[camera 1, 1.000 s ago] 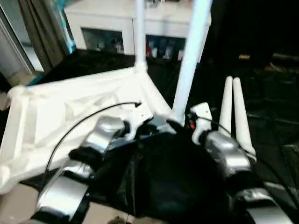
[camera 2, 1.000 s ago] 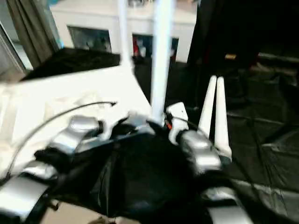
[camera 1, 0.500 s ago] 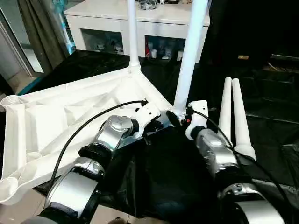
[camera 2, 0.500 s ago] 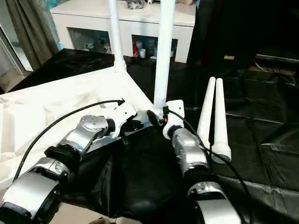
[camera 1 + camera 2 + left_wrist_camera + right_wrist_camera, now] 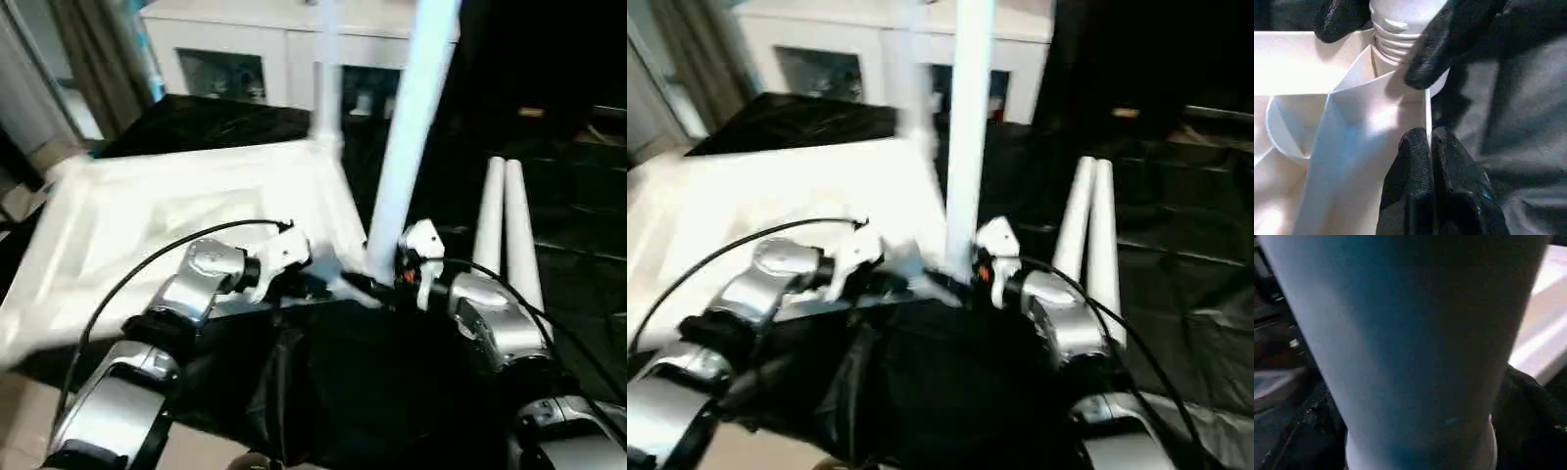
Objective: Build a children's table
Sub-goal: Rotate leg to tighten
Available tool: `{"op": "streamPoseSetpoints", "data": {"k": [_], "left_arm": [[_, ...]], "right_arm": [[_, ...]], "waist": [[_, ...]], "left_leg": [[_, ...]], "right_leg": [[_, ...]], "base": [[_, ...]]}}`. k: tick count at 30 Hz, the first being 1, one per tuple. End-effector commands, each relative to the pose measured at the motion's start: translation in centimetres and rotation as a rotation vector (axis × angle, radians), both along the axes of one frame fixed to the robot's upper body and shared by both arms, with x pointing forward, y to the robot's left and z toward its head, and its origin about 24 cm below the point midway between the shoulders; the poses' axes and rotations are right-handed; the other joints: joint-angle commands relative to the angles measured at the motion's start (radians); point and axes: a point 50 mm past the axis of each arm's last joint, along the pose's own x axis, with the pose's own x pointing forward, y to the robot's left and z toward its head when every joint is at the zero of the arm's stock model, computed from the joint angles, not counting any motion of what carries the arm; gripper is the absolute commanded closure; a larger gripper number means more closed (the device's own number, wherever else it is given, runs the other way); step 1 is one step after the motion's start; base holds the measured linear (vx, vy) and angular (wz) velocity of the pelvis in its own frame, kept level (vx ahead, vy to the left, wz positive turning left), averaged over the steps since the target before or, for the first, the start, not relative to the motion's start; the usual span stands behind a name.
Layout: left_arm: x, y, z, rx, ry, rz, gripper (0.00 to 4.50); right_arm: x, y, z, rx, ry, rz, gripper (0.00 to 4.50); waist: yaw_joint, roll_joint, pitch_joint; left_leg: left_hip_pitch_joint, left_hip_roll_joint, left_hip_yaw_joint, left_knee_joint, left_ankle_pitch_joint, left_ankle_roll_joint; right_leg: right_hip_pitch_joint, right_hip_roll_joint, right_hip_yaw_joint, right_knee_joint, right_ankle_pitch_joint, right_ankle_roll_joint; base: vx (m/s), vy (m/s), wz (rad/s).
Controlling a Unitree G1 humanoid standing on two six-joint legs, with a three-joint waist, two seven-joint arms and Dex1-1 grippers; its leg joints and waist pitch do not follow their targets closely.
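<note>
Since half a sec ago our view has swung, so everything sits shifted in frame; that's partly the camera, partly the top itself turning, and both grippers stay at the same corner. Table top (image 5: pixel 176 215) lies upside down on the black sheet (image 5: pixel 392 392), ribs up, w/ two legs already standing in corner sockets: the near leg (image 5: pixel 411 117) right by our wrists and the far leg (image 5: pixel 328 88) at the next corner back. We read the hold as a steady-and-twist setup. Left gripper (image 5: pixel 1429 139) is all but closed and looks to pinch the thin edge wall of the top beside the near socket, prob. to keep the top from spinning or sliding. Right gripper (image 5: pixel 1383 51) stands wide, one finger each side of the near leg's threaded base (image 5: pixel 1400 34), w/ no clear clamp on it; we judge it's between twists or letting go. Threads show above the socket, so the leg may not be fully home. Two loose legs (image 5: pixel 509 225) lie side by side on the sheet, near our right forearm and free to reach. White cabinet (image 5: pixel 255 39) and curtain (image 5: pixel 88 59) stand well back. Left arm's cable (image 5: pixel 176 245) arcs over the top and could snag.
</note>
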Motion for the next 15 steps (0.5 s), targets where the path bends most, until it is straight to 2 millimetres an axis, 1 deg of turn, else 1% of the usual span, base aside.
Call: {"op": "streamPoseSetpoints", "data": {"k": [1, 2, 3, 5, 7, 8, 10, 11, 13, 14, 15], "left_arm": [[-0.62, 0.0, -0.62, 0.016, 0.036, -0.047, 4.5], [-0.6, 0.32, -0.54, 0.023, 0.033, -0.045, 4.5], [-0.6, 0.4, -0.5, 0.024, 0.032, -0.044, 4.5], [-0.52, 0.71, -0.34, 0.026, 0.028, -0.037, 4.5], [-0.48, 0.78, -0.27, 0.024, 0.027, -0.033, 4.5], [-0.48, 0.79, -0.25, 0.023, 0.027, -0.032, 4.5], [-0.45, 0.74, -0.22, 0.018, 0.027, -0.028, 4.5], [-0.43, 0.68, -0.25, 0.016, 0.025, -0.024, 4.5], [-0.38, 0.59, -0.31, 0.015, 0.021, -0.014, 4.5], [-0.22, 0.46, -0.44, 0.016, 0.011, 0.012, 4.5], [-0.22, 0.46, -0.44, 0.016, 0.011, 0.012, 4.5]], "right_arm": [[-0.1, -0.14, 0.52, -0.006, -0.013, 0.037, 0.67], [-0.32, -0.22, 0.49, -0.009, -0.007, 0.06, 0.67], [-0.37, -0.24, 0.49, -0.01, -0.005, 0.066, 0.67], [-0.55, -0.25, 0.48, -0.01, 0.001, 0.084, 0.9], [-0.61, -0.22, 0.47, -0.007, 0.005, 0.09, 0.99], [-0.63, -0.19, 0.46, -0.003, 0.007, 0.092, 1.04], [-0.83, 0.03, 0.36, 0.012, 0.024, 0.108, 1.33], [-0.93, 0.12, 0.25, 0.011, 0.031, 0.112, 1.42], [-1.04, 0.22, 0.03, 0.008, 0.041, 0.112, 1.45], [-1.1, 0.33, -0.3, 0.004, 0.053, 0.096, 1.66], [-1.1, 0.33, -0.3, 0.004, 0.053, 0.096, 1.7]], "waist": [[-0.001, -0.004, -0.072], [-0.001, -0.006, -0.07], [-0.001, -0.005, -0.07], [-0.001, -0.006, -0.069], [-0.001, -0.01, -0.071], [0.0, -0.009, -0.072], [0.001, -0.01, -0.073], [0.001, -0.01, -0.073], [0.001, -0.011, -0.074], [0.001, -0.012, -0.074], [0.0, -0.012, -0.074]], "left_leg": [[0.025, 0.079, -0.034, -0.063, -0.176, 0.085], [0.022, 0.079, -0.035, -0.066, -0.182, 0.074], [0.023, 0.08, -0.036, -0.067, -0.185, 0.069], [0.023, 0.079, -0.036, -0.067, -0.188, 0.063], [0.021, 0.075, -0.035, -0.064, -0.172, 0.064], [0.021, 0.075, -0.035, -0.063, -0.16, 0.068], [0.019, 0.074, -0.035, -0.061, -0.144, 0.075], [0.017, 0.074, -0.034, -0.061, -0.141, 0.078], [0.017, 0.074, -0.034, -0.059, -0.13, 0.083], [0.017, 0.074, -0.034, -0.06, -0.13, 0.084], [0.017, 0.074, -0.034, -0.059, -0.132, 0.083]], "right_leg": [[0.053, -0.113, 0.065, -0.068, -0.154, -0.212], [0.055, -0.115, 0.065, -0.071, -0.188, -0.202], [0.055, -0.116, 0.065, -0.072, -0.2, -0.199], [0.054, -0.115, 0.067, -0.074, -0.22, -0.188], [0.054, -0.116, 0.067, -0.073, -0.219, -0.182], [0.053, -0.115, 0.067, -0.071, -0.207, -0.184], [0.055, -0.115, 0.067, -0.069, -0.188, -0.187], [0.054, -0.114, 0.066, -0.069, -0.185, -0.186], [0.054, -0.114, 0.066, -0.068, -0.174, -0.187], [0.053, -0.113, 0.065, -0.068, -0.178, -0.186], [0.053, -0.114, 0.065, -0.068, -0.183, -0.185]], "base": [[0.0, 0.0, 0.0], [0.0, 0.0, 0.0], [0.0, 0.0, 0.0], [0.0, 0.0, 0.0], [0.0, 0.0, 0.0], [0.0, 0.0, 0.0], [0.0, 0.0, 0.0], [0.0, 0.0, 0.0], [0.0, 0.0, 0.0], [0.0, 0.0, 0.0], [0.0, 0.0, 0.0]]}}
